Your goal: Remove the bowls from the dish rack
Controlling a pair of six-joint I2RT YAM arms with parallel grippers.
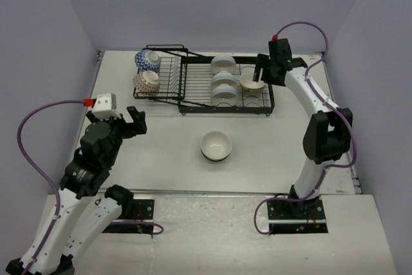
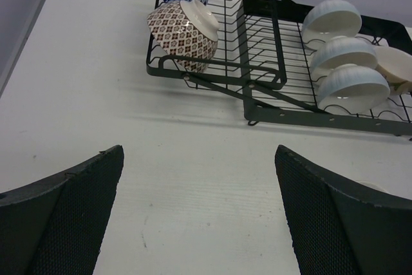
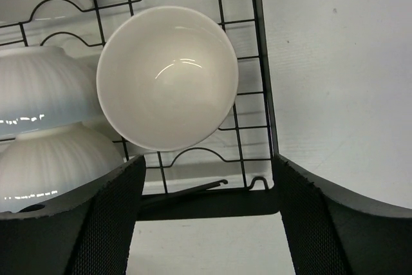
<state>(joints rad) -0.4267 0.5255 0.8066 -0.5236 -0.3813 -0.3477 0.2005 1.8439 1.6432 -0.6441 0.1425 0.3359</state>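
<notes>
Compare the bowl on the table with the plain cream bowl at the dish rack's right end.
The table bowl stands upright, mouth up; the rack bowl also sits mouth up. The table bowl shows a dark outer band; the rack bowl looks plain cream. The table bowl sits alone on the table; the rack bowl sits in the dish rack beside white bowls. Both are round and empty.

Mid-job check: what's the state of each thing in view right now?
Rack, holding six bowls.
Blue patterned bowl, on its side in rack.
Brown patterned bowl, on its side in rack.
Three white bowls, on edge in slots.
Cream bowl, mouth up in rack.
Banded bowl, upright on table.
Left gripper, open, empty.
Right gripper, open, empty.
</notes>
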